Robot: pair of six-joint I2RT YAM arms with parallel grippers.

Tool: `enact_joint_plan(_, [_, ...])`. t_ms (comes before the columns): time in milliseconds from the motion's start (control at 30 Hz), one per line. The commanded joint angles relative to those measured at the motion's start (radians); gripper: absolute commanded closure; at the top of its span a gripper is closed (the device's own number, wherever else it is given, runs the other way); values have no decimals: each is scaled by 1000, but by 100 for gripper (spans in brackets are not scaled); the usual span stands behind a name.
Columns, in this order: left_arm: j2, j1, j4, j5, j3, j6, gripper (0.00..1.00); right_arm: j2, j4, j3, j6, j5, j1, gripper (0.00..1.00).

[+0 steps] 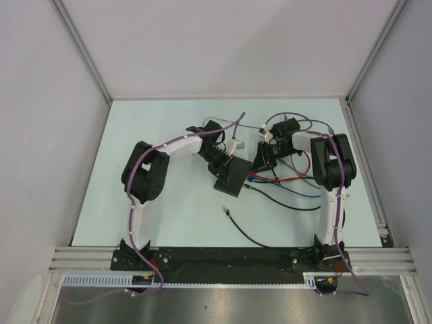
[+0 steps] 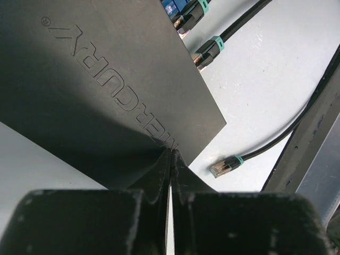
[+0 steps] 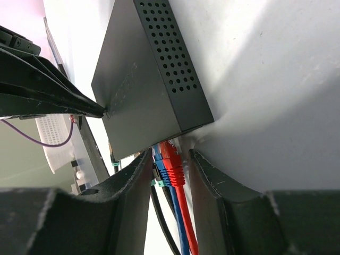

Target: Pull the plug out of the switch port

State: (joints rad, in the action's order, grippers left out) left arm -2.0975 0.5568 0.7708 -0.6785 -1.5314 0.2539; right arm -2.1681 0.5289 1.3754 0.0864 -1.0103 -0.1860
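Note:
The flat black switch box [image 1: 228, 181] lies mid-table, its top marked MERCURY [image 2: 106, 79]. Red plug [image 3: 172, 159] and blue plug [image 3: 161, 166] sit in the switch port edge [image 3: 159, 144], with a black teal-collared plug beside them. My right gripper [image 3: 169, 162] is open, one finger on each side of these plugs, with a gap still showing beside the red one. My left gripper [image 2: 171, 155] is shut and empty, its tips pressed on the box's top near the corner. One more black plug enters the same edge.
A loose black cable with a teal-collared clear plug [image 2: 226, 166] lies on the table beside the box. Red, blue and black cables [image 1: 290, 185] trail right and toward the front. A black cable [image 1: 263, 237] curves near the front. Grey walls enclose the table.

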Motion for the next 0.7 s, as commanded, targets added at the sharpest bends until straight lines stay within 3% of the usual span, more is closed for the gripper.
enact_joint_plan(0, [-33, -5, -18, 145, 19, 41, 97, -52, 9, 1, 50, 81, -12, 60])
enact_joint_plan(300, [-42, -6, -19, 140, 8, 41, 98, -58, 14, 1, 56, 73, -7, 61])
enact_joint_plan(433, [-45, -5, -19, 140, 2, 41, 98, -59, 14, 2, 44, 85, -7, 69])
enact_joint_plan(667, [-45, -5, -19, 142, 2, 41, 98, -67, 11, 7, 30, 101, -6, 62])
